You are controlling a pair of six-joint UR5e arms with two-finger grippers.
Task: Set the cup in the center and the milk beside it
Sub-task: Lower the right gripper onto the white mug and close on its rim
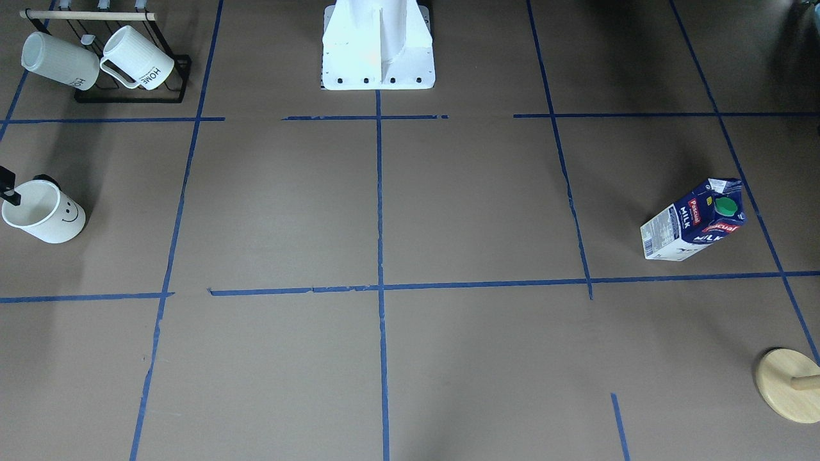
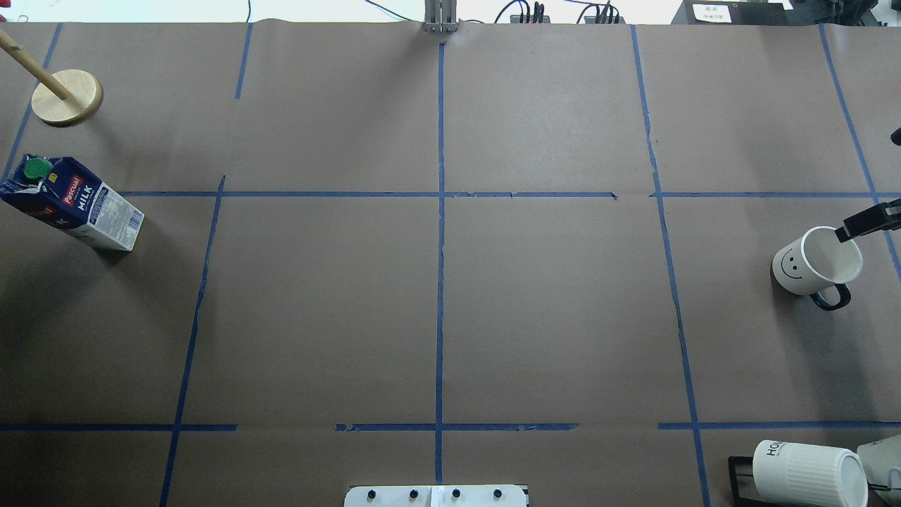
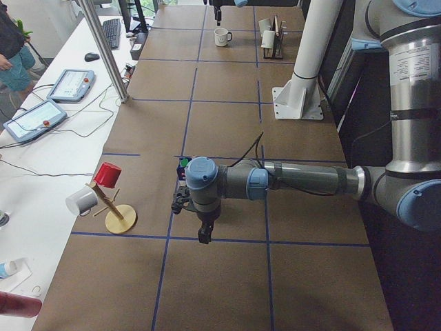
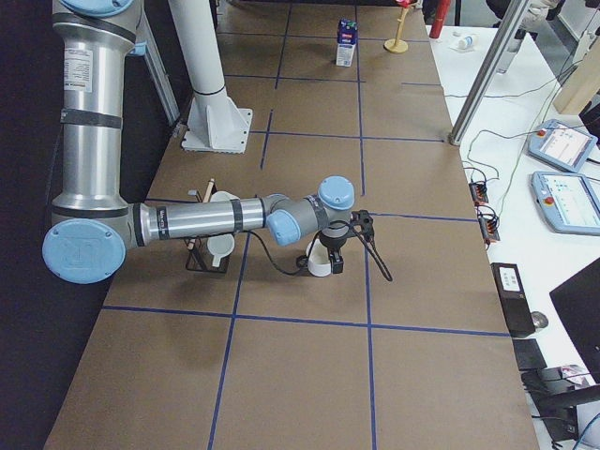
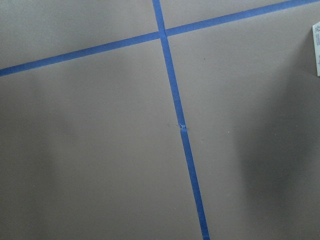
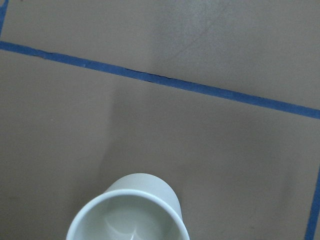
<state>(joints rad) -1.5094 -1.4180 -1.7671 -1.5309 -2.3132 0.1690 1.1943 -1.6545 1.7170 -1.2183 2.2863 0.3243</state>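
Neither thing is placed yet, by the look of it. In the overhead view the smiley-face cup [image 2: 802, 269] stands upright on the brown paper far out at 3 o'clock from the center crossing [image 2: 440, 194]. Its dark handle is turned toward 5 o'clock and its face toward 9. The Pascual milk carton [image 2: 74, 204] stands upright well off at 9 o'clock from that crossing, green cap on top.

The right gripper [image 2: 855, 225] is at the cup. One black finger [image 1: 9, 191] hangs above the rim on its 1 o'clock side in the overhead view, not yet inside the mouth. The jaws stand wide apart. The right wrist camera looks down into the cup's mouth and shows no fingers. The cup appears to rest on the table, not lifted.

The left gripper [image 3: 204, 233] shows only in the left side view, hanging above the table near the carton, and its fingers stand wide open.

At most, the first grasp is under way. Carrying the cup to the crossing, then bringing the milk beside it, is all left to do.
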